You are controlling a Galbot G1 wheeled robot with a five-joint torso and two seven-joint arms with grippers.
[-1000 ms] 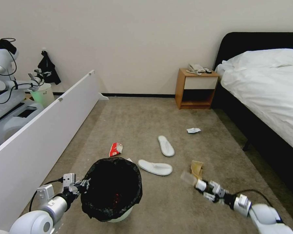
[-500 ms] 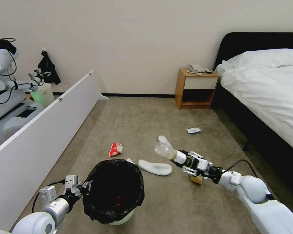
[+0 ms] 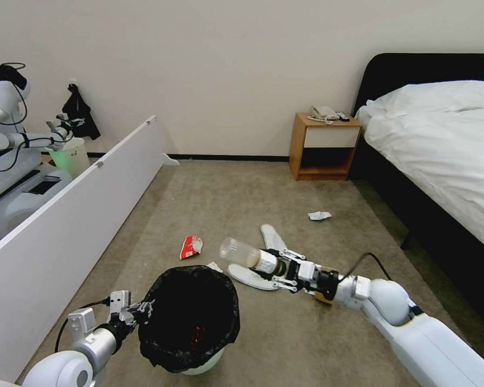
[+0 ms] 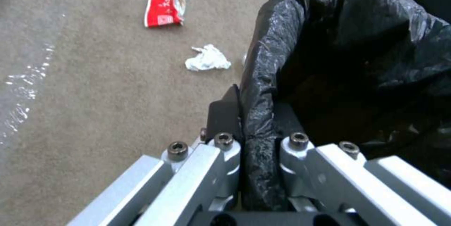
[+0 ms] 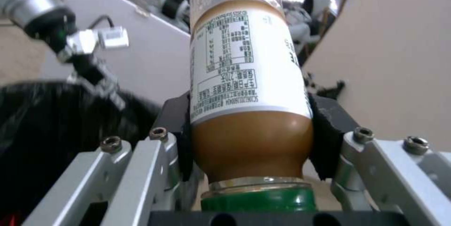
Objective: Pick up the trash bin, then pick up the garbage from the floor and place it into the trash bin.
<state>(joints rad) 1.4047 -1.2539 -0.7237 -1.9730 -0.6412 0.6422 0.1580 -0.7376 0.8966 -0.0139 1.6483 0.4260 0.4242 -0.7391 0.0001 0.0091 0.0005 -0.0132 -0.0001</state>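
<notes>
Bottle [image 3: 247,255] has swung closer to trash bin [image 3: 191,317].

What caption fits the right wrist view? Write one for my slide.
Right pincer clamps the labelled, green-capped bottle, its base pointing toward the black-lined trash bin.

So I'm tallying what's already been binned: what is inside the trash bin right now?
Inside the trash bin, held at its rim by the left claw, something small and red lies deep in the black liner. The liner's folds and shadow hide the rest.
</notes>
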